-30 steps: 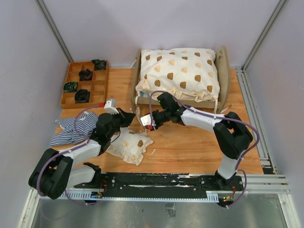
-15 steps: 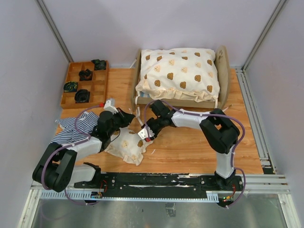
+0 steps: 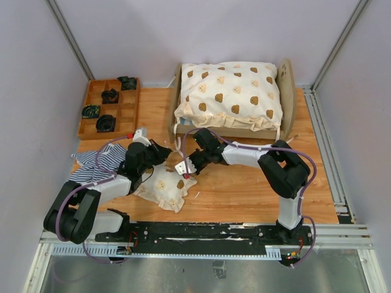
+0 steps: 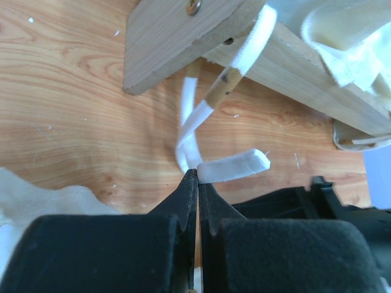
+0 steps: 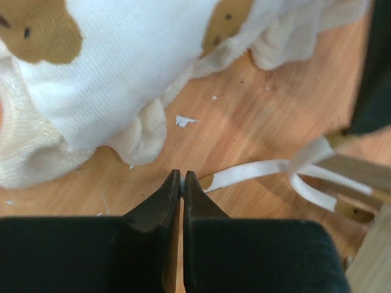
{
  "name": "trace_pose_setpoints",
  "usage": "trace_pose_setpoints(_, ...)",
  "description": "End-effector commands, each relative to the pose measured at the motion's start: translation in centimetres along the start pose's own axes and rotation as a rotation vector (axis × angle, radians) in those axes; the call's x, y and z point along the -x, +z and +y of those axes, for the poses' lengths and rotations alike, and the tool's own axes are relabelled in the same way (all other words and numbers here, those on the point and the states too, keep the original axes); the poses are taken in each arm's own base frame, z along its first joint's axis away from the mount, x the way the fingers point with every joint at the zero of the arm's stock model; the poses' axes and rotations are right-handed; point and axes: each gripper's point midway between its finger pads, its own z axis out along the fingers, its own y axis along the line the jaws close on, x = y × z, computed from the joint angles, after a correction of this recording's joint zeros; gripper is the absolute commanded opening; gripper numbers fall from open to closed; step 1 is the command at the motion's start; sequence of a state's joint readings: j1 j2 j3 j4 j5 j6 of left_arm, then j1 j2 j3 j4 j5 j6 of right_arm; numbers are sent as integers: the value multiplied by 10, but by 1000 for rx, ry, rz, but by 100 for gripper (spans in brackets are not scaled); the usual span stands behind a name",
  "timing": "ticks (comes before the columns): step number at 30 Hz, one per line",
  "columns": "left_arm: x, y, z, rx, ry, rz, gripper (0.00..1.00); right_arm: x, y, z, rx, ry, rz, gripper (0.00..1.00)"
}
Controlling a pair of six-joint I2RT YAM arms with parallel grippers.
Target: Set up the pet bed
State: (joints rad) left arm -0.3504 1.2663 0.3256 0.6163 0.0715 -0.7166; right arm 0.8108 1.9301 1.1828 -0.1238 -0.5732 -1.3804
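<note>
The bed (image 3: 287, 82) stood on the worktop (image 3: 244, 195). By its near left corner, the left gripper (image 4: 197, 176) and right gripper (image 5: 182, 178) were each pinched shut on a white tie (image 4: 235, 165). The ties looked soft and floppy, best held near the ends.

Robot lab cell: bare lilac walls (image 3: 183, 30), alu frame posts (image 3: 68, 38), wood tabletop (image 3: 244, 195), black arm-mount rail (image 3: 201, 235).

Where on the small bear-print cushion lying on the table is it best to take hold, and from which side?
Probably its ruffled near corner, taken from above on the robot's right side. The small bear-print cushion lies flat, its frill is thin enough to pinch, and that corner is clear of the left arm, which reaches over the far left edge.
</note>
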Motion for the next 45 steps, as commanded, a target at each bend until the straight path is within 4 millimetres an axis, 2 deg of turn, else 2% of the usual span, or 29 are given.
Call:
trace_pose_setpoints(1,-1,6,15,60,13,4,0,21,-35,-41,-233,157,-59,0)
trace_pose_setpoints(4,-9,9,22,79,7,21,0,26,-44,-61,-333,300,-87,0)
trace_pose_setpoints(6,-11,9,28,94,7,15,0,19,-51,-76,-398,439,-60,0)
trace_pose_setpoints(8,-13,9,33,112,13,15,0,13,-53,-83,-422,511,-42,0)
trace_pose_setpoints(12,-17,10,41,137,25,23,0,0,-56,-97,-486,564,10,0)
trace_pose_setpoints(16,-19,8,52,176,28,13,0,-14,-78,-112,-603,653,50,0)
trace_pose_setpoints(19,-19,8,55,187,28,7,0,-10,-88,-118,-628,667,28,0)
trace_pose_setpoints(22,-18,7,54,188,25,-2,1,-10,-86,-121,-633,661,18,0)
trace_pose_setpoints(23,-18,6,53,184,26,-3,4,-10,-84,-122,-630,657,10,0)
trace_pose_setpoints(27,-7,1,41,143,61,-28,29,-4,-80,-123,-606,652,-18,0)
trace_pose_setpoints(30,11,-5,23,82,150,-62,43,-1,-82,-122,-593,650,-29,0)
trace_pose_setpoints(32,24,-12,12,48,207,-101,45,2,-84,-123,-585,649,-43,0)
trace_pose_setpoints(35,43,-25,-15,-56,348,-159,47,2,-87,-125,-582,661,-55,0)
trace_pose_setpoints(38,58,-36,-29,-107,456,-216,47,0,-89,-126,-572,690,-71,0)
trace_pose_setpoints(41,63,-43,-38,-146,527,-244,48,-1,-91,-128,-568,711,-102,0)
trace_pose_setpoints(45,54,-38,-58,-269,658,-197,49,4,-92,-131,-559,724,-153,0)
